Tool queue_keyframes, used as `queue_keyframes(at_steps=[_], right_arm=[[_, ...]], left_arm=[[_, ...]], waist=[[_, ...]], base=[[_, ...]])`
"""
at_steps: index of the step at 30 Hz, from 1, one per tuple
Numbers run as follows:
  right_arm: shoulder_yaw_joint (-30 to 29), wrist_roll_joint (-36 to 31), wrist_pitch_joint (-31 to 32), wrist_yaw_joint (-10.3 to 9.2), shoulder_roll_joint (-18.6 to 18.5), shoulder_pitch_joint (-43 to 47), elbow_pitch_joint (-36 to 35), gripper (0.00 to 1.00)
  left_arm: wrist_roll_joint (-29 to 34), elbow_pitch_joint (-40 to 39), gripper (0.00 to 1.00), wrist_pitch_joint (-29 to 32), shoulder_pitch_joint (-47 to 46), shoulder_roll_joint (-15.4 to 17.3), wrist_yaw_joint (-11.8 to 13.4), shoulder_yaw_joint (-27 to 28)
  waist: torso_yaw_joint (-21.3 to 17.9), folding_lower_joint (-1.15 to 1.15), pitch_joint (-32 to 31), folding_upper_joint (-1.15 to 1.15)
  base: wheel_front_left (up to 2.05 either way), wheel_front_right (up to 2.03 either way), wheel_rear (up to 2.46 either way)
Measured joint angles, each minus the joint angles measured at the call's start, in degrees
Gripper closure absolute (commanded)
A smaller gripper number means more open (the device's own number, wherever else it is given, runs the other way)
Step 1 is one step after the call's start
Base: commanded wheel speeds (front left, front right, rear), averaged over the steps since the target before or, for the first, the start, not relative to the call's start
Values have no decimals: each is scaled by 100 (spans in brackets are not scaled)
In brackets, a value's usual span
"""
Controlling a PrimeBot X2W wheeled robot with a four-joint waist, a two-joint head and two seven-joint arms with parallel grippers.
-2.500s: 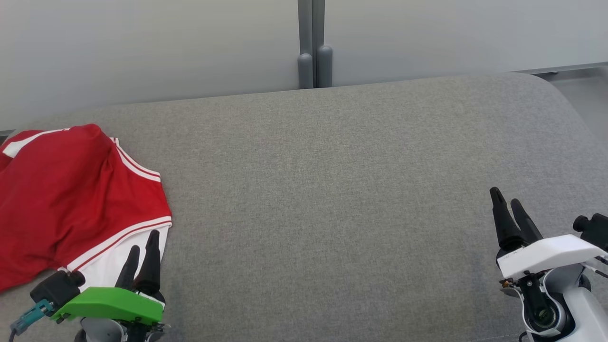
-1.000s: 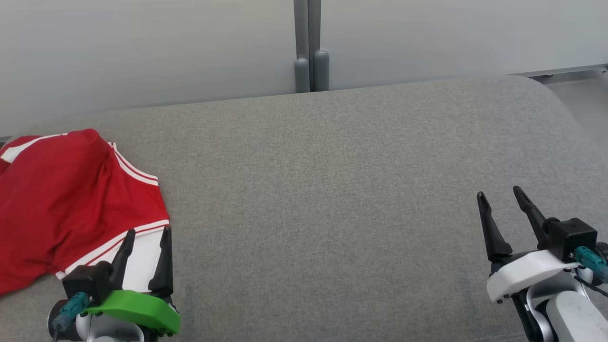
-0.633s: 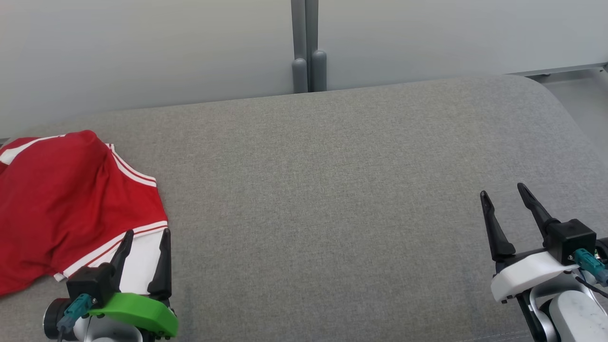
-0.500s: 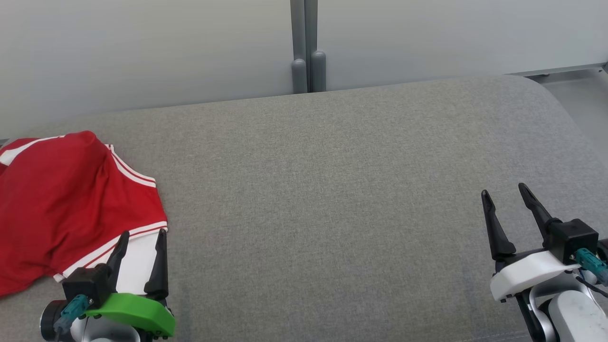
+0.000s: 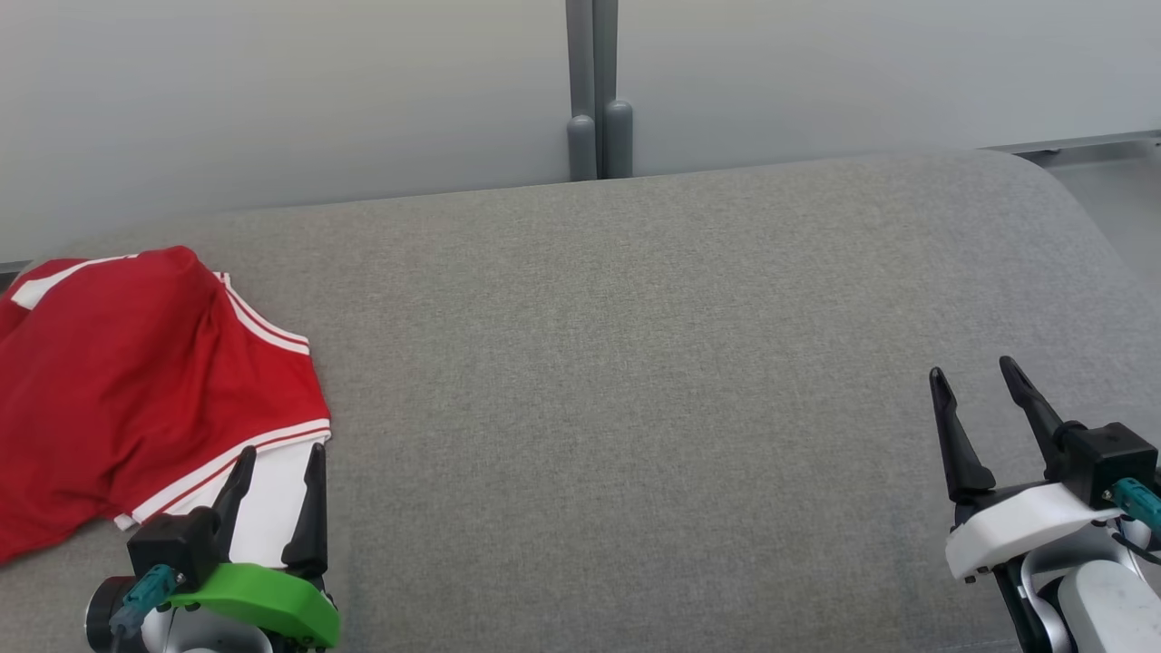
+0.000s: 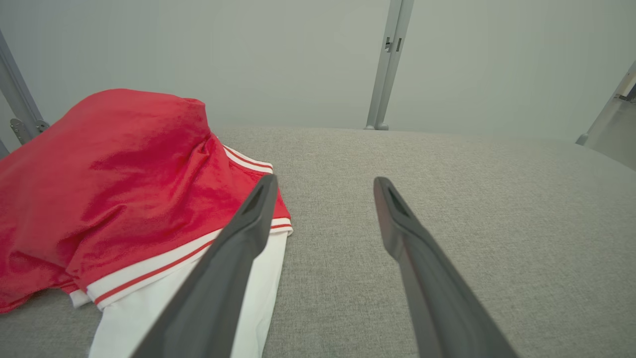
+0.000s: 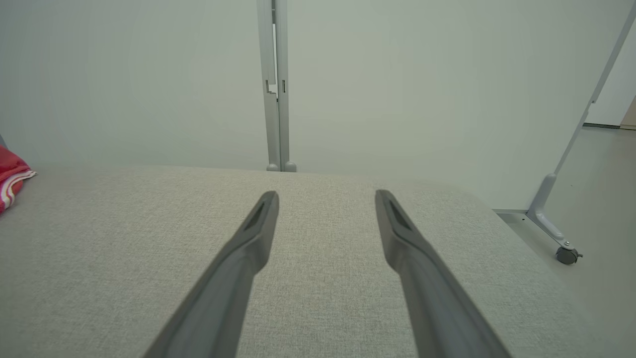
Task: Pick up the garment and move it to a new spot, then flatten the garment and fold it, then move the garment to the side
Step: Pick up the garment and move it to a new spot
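The red garment [image 5: 136, 381] with white trim is bunched up at the far left of the grey cushion [image 5: 635, 363]. The left gripper [image 5: 281, 453] sits right at its white edge, fingers spread and holding nothing. The right gripper [image 5: 975, 381] is way over on the other side, fingers spread too, empty.

A wide counter [image 5: 635, 363] covered with grey woven fabric takes most of the head view, and its far right corner is rounded. Behind it stand pale grey wall panels [image 5: 272, 91], plain and smooth. Between two panels a grey metal post [image 5: 599, 54] goes up, with two short rounded pieces at its base, just at the far edge of the counter. Past the right corner there is a pale floor [image 5: 1129, 181]. In the right wrist view a slanted metal leg [image 7: 540, 194] comes down to a small wheel [image 7: 566, 255] on this floor.
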Motion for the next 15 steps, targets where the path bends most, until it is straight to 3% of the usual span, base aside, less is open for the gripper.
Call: queue_keyframes(at_steps=[6,15], right_arm=[[-1,-3,0,113,11,104,22,0],[326,-167,0,455,201,-28,136,0]], left_arm=[[15,19,0,0,-10,-30,-10,3],[33,-4,0,0,118,-33,11,567]], waist=[[244,0,-3,0],[928,0,-11,0]], base=[[0,0,0],[0,0,0]])
